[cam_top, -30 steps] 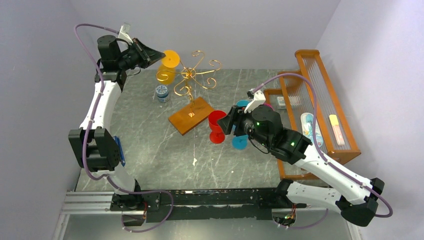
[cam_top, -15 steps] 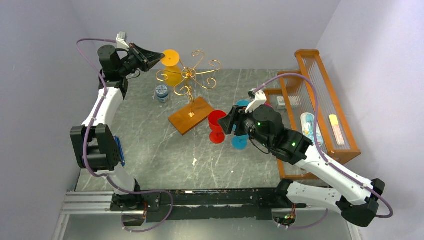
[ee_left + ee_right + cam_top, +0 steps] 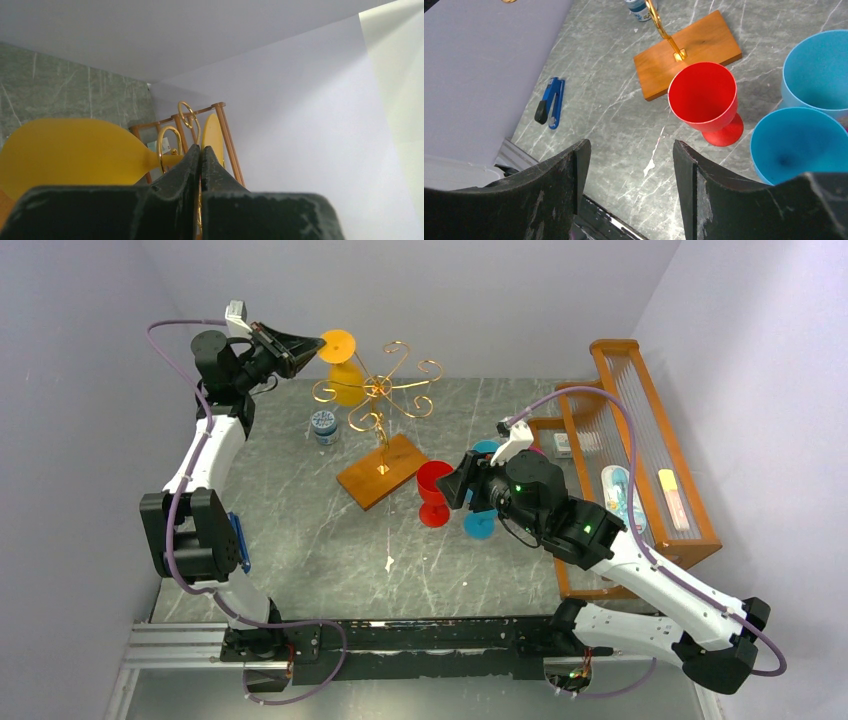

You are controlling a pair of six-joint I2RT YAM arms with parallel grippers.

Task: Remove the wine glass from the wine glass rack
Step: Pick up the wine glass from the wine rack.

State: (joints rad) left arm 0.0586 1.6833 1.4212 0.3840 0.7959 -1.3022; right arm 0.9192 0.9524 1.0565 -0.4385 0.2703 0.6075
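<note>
A yellow wine glass [image 3: 345,380] hangs tilted on the left side of the wine glass rack [image 3: 380,390], a gold wire tree on a brown wooden base [image 3: 382,471]. My left gripper [image 3: 319,342] is up high, shut on the rim of the glass's round foot [image 3: 338,345]. In the left wrist view the yellow bowl [image 3: 70,150] lies left of the closed fingers [image 3: 185,165], its stem crosses a gold loop [image 3: 167,135], and the foot [image 3: 212,135] shows edge-on just past the tips. My right gripper [image 3: 629,147] stands open over the table, holding nothing.
A red goblet [image 3: 433,490] stands just right of the rack's base, with two blue cups [image 3: 480,523] beside my right gripper. An orange wooden frame [image 3: 650,450] with clear rods fills the right side. A small jar [image 3: 323,425] stands left of the rack; a blue clip [image 3: 551,102] lies near the left arm.
My left gripper has risen and drawn back slightly, and the yellow glass's foot has lifted with it. The right arm has stayed still.
</note>
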